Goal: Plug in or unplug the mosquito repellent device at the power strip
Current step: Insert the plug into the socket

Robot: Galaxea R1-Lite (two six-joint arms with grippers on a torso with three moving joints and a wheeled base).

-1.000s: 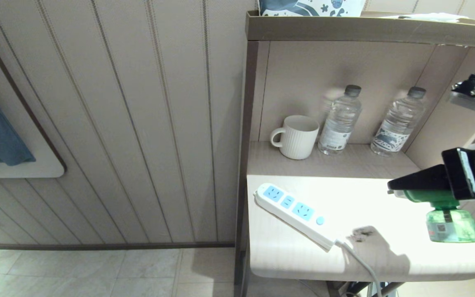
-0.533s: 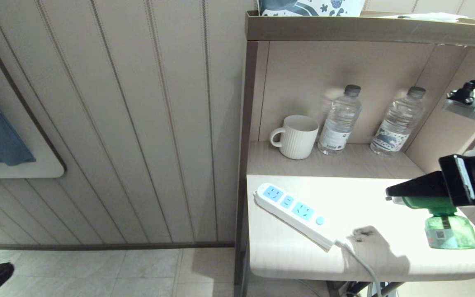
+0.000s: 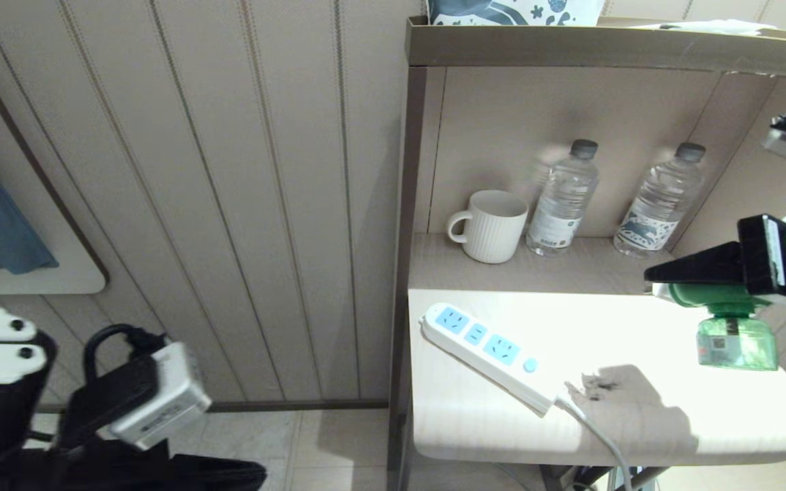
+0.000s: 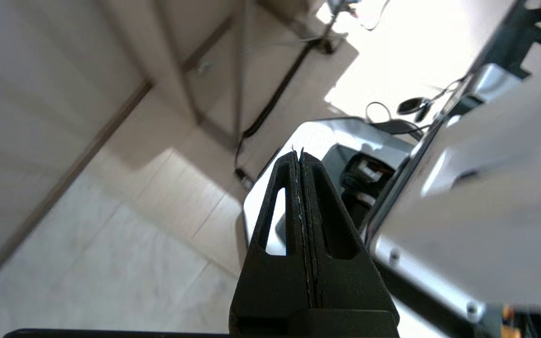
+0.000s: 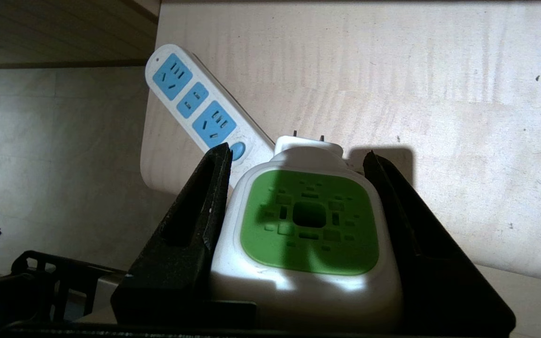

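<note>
The mosquito repellent device (image 3: 736,335), a white body with a green cap and a green bottle, hangs in the air over the right part of the table (image 3: 638,423). My right gripper (image 5: 296,152) is shut on its white body, one finger on each side. Its two plug pins (image 5: 308,137) face away from the wrist, toward the table. The power strip (image 3: 482,344) lies slantwise on the table's left part, its three light-blue sockets (image 5: 194,98) bare, well apart from the device. My left arm (image 3: 134,395) hovers low at the left, over the floor, and its gripper (image 4: 297,154) is shut on nothing.
A white mug (image 3: 492,225) and two clear water bottles (image 3: 563,198) (image 3: 659,201) stand on the shelf behind the table. The strip's white cord (image 3: 598,436) runs off the table's front edge. A panelled wall fills the left side.
My left arm has swung sideways into the lower left of the head view. My right gripper has lifted the device a little higher and farther back over the table.
</note>
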